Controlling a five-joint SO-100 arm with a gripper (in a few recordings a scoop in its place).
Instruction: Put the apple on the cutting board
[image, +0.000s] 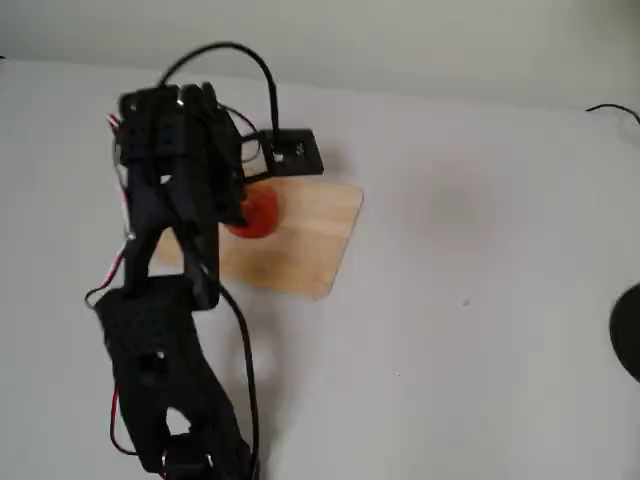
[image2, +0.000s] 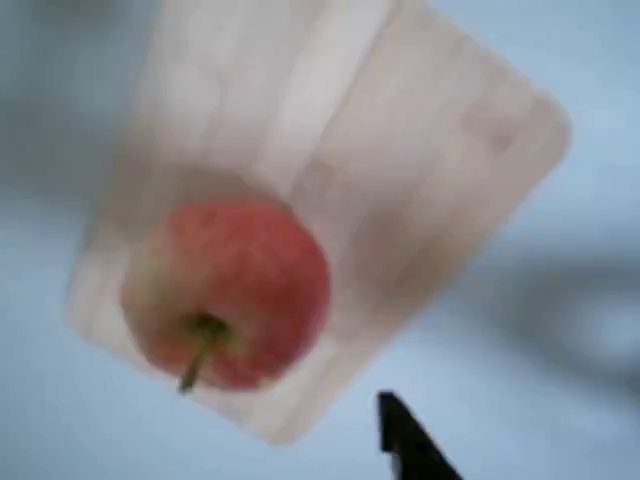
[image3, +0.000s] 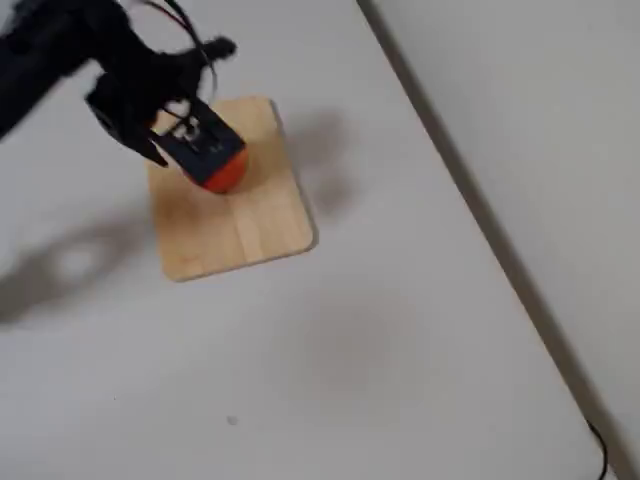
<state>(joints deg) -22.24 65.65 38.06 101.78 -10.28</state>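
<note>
The small red apple (image: 258, 216) rests on the light-wood cutting board (image: 310, 240), close to its left end in a fixed view. The wrist view looks down on the apple (image2: 228, 290), stem up, sitting near one corner of the board (image2: 430, 130) with nothing around it. A single black fingertip (image2: 405, 445) shows at the bottom edge, away from the fruit. My black gripper (image: 236, 196) hovers just above the apple and hides part of it. In another fixed view the gripper (image3: 200, 150) stands over the apple (image3: 224, 176) on the board (image3: 240, 230). The jaws look open and hold nothing.
The white table (image: 480, 300) stretches to the right of the board. The arm's black base and links (image: 170, 380) stand at the lower left. A dark round object (image: 630, 330) pokes in at the right edge, and a cable (image: 615, 110) lies at the far right.
</note>
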